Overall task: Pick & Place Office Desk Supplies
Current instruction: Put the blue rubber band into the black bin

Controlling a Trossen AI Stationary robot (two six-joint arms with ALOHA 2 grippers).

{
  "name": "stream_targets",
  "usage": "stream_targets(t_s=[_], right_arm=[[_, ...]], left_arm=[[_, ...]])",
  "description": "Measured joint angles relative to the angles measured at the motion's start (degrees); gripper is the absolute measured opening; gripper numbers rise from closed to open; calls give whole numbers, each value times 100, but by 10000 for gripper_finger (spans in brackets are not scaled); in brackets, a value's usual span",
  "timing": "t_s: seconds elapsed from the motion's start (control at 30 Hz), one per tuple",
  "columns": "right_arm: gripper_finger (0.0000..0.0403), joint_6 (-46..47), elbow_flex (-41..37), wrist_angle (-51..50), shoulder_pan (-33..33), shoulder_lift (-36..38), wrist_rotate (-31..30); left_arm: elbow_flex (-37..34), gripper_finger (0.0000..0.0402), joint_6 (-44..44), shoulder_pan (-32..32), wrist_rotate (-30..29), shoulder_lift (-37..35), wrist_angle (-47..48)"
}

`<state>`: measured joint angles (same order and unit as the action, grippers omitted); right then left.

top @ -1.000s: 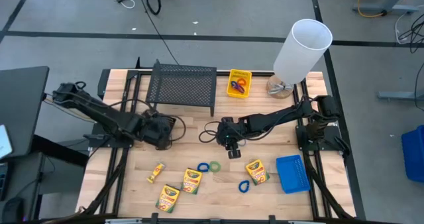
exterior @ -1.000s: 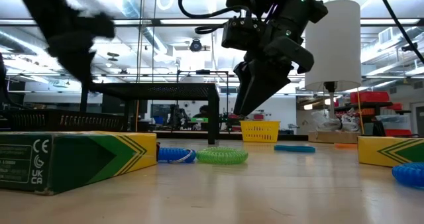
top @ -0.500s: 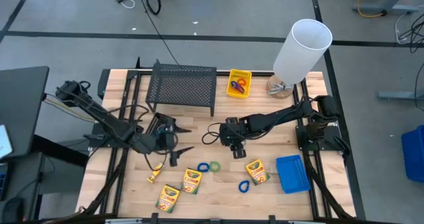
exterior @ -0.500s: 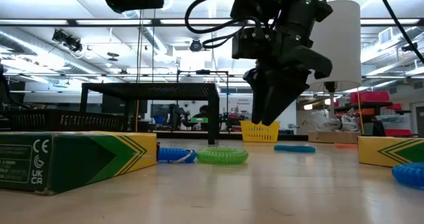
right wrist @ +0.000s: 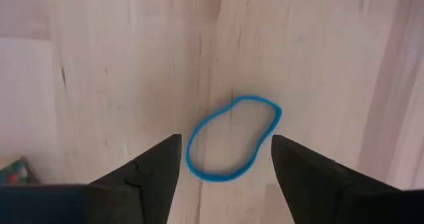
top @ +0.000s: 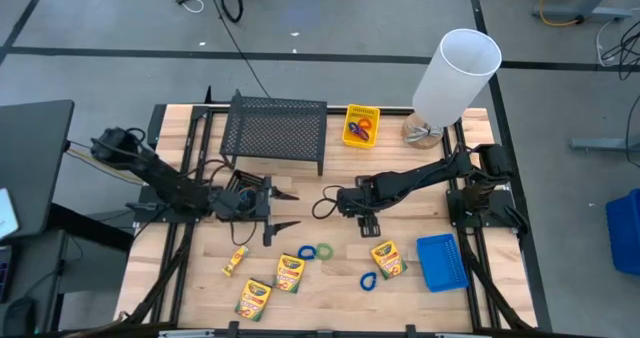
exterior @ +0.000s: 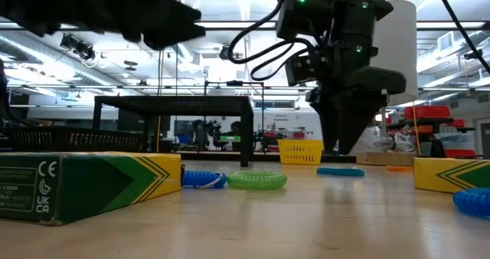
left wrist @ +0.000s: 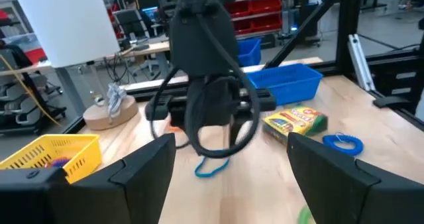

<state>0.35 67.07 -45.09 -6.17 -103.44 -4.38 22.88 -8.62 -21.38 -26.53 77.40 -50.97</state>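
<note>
My right gripper (top: 366, 219) hangs over the table's middle, fingers pointing down and open. In the right wrist view (right wrist: 225, 139) its fingers stand on either side of a thin blue loop (right wrist: 232, 141) lying flat on the wood; in the low view the gripper (exterior: 344, 145) is just above that loop (exterior: 341, 171). My left gripper (top: 284, 209) is open, held level left of the right one and aimed at it (left wrist: 230, 144). Crayon boxes (top: 288, 272), (top: 254, 298), (top: 387, 259) lie near the near edge, with a blue loop (top: 308, 251), a green loop (top: 324, 250) and another blue loop (top: 369, 280).
A black mesh rack (top: 275, 130) stands at the far side, with a yellow bin (top: 361, 125) holding loops and a tall white cylinder (top: 455, 73) to its right. A blue bin (top: 441, 262) sits near the right near corner. A small crayon pack (top: 235, 261) lies left.
My left gripper has swung out from beside its arm toward the table's right, coming level and facing the right gripper. My right gripper has shifted a little toward the table's right, staying pointed down over the table's middle.
</note>
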Motion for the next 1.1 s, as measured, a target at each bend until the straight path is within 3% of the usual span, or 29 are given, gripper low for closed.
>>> stream_targets(t_s=[0.13,0.33,0.57,0.77,1.0,1.1], right_arm=[[244,36,-48,-32,3,0,45],[244,157,-713,720,128,-4,651],[229,325,-1093,1284,99,37,475],[158,490,-1119,1404,8,27,167],[21,542,-1123,1569,12,9,4],[10,543,-1126,1582,13,9,27]], left_arm=[[-78,298,-21,192,243,51,-59],[-145,298,-44,276,302,51,-73],[-145,298,-42,274,305,49,-131],[-145,298,-19,268,307,49,-123],[-145,298,6,268,305,49,-117],[-143,298,12,268,306,49,-114]])
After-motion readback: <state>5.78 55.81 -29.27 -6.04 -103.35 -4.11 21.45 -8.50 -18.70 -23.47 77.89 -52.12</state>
